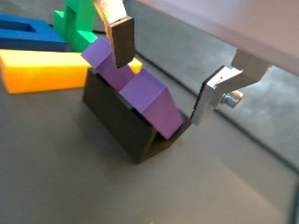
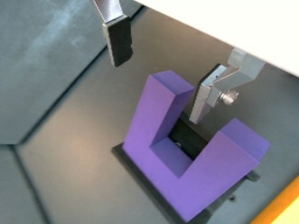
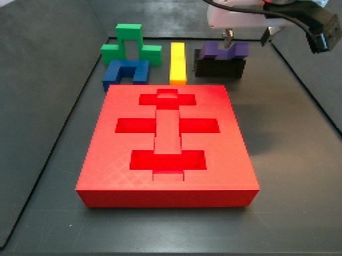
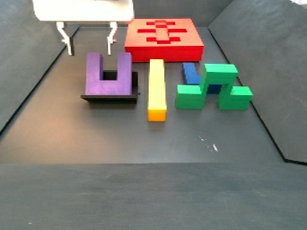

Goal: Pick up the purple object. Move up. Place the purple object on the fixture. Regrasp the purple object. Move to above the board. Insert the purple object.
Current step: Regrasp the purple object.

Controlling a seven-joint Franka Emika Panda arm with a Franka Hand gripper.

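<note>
- Your gripper (image 4: 86,40) hangs at upper left of the side view, jaws spread wide and holding nothing; the silver fingers (image 2: 117,39) sit above the purple object, clear of it.
- In both wrist views the fingers straddle one prong of the block with open air on either side of it; one finger (image 1: 118,41) shows with its dark pad, the opposite one (image 1: 219,87) stands well off.
- The purple object (image 4: 107,76) lies on the fixture (image 4: 110,100), a U whose two prongs point toward the back of the side view. In a wrist view you see it leaning aslant on the black block (image 1: 128,122).
- Just right of it in that side view lies a yellow bar (image 4: 156,88), near but apart; it is the closest neighbour to your fingers' path.
- Beyond the bar: a blue block (image 4: 191,73), then a green block (image 4: 217,88), touching each other.
- The board (image 4: 166,37) sits at top centre behind them, cut-outs empty as far as you can see.
- In a side view the gripper (image 3: 241,37) is at upper right over the purple object (image 3: 222,50); the board (image 3: 167,140) fills the middle foreground.
</note>
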